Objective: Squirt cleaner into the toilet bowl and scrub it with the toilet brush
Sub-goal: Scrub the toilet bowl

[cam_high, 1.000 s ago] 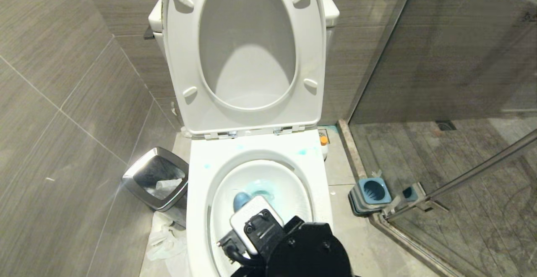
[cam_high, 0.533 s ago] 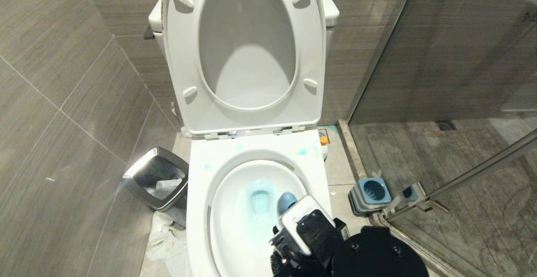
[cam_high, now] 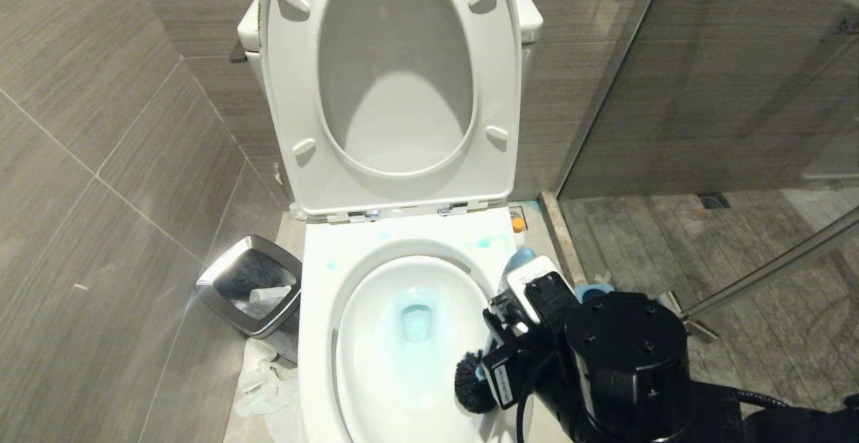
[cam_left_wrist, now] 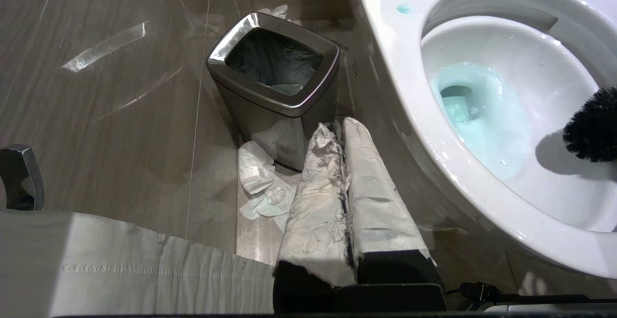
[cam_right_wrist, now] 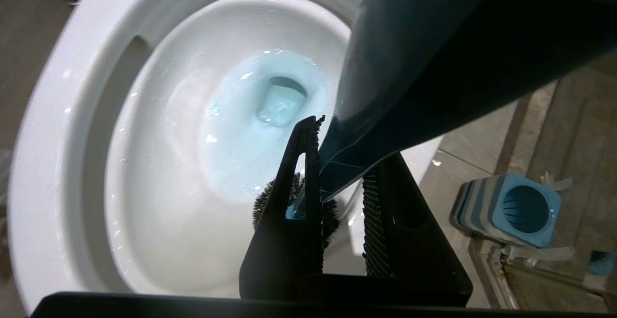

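My right gripper sits at the 4 o'clock edge of the large glossy white ceramic toilet bowl, its black ribbed fingers closed narrowly on the slim dark blue plastic handle of the toilet brush. The handle runs up past the wrist; its rounded blue end shows above the gripper in the head view. The black bristle head hangs over the bowl's inner wall at about 4 o'clock, above the white ceramic and clear of the pale blue water pooled at the bowl's centre.

My left gripper, fingers wrapped in white paper and pressed together on nothing, is parked off the bowl's front left, short of the crumpled white tissue on the floor.

Further out at 9 o'clock stands the small steel-rimmed black bin. At 3 o'clock, the square blue-and-grey brush holder stands empty on the floor tiles by the glass shower partition.

At 1 o'clock, just beside the bowl's rear deck, only the orange cap of the cleaner bottle is visible. Blue-green spatter marks the deck. Farthest away at 12 o'clock, the white seat and lid stand raised against the cistern.
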